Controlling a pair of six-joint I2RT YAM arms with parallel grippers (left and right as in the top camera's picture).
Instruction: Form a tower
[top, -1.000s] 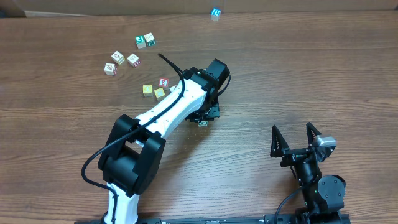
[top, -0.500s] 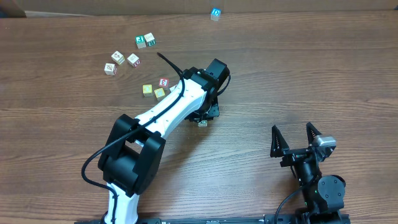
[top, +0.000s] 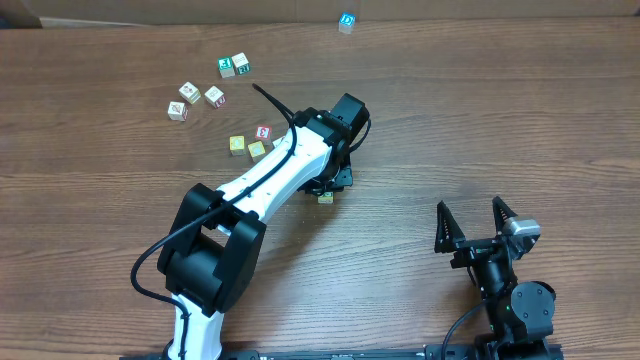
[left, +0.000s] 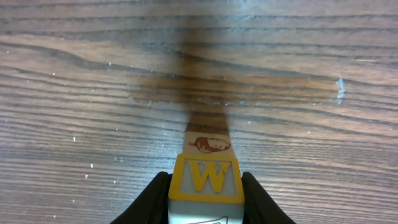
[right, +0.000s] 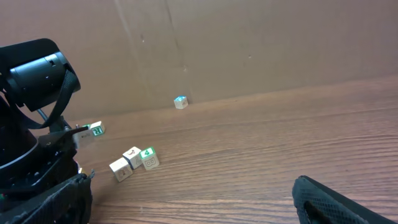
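Left tool (top: 328, 190), overhead view: it sits at mid-bench (top: 450, 120) on the end of my white arm, tips hidden under the wrist housing. The edge of a small cube pokes out on its near side, which is all this view gives of the tower (top: 326, 197). Loose cubes lie up and left of it: a yellowish pair (top: 247, 148) with a red-marked cube (top: 263, 132) just beside them, three white cubes (top: 196, 98) farther off, and a green-edged pair (top: 233, 66) beyond those. A blue cube (top: 346, 22) sits alone near the far edge. Right tool (top: 470, 222) is well apart, at the near right, with its fingers spread and nothing between them.

Left wrist view: my black fingers (left: 152, 196) are pinching the W cube (left: 207, 179), which has a yellow border and a yellow letter. Just past it is a white face with a brown picture (left: 210, 144), which reads as a second cube underneath, though I cannot tell for sure. A dark shadow runs across the wood beyond.

Right wrist view: the right tool (right: 193, 180) gapes wide over bare wood. My left arm (right: 37, 81) fills the left side and hides the tower. Three cubes cluster near it, one showing a green "4" (right: 148, 157). The blue cube (right: 180, 101) sits by the brown back wall (right: 249, 43).
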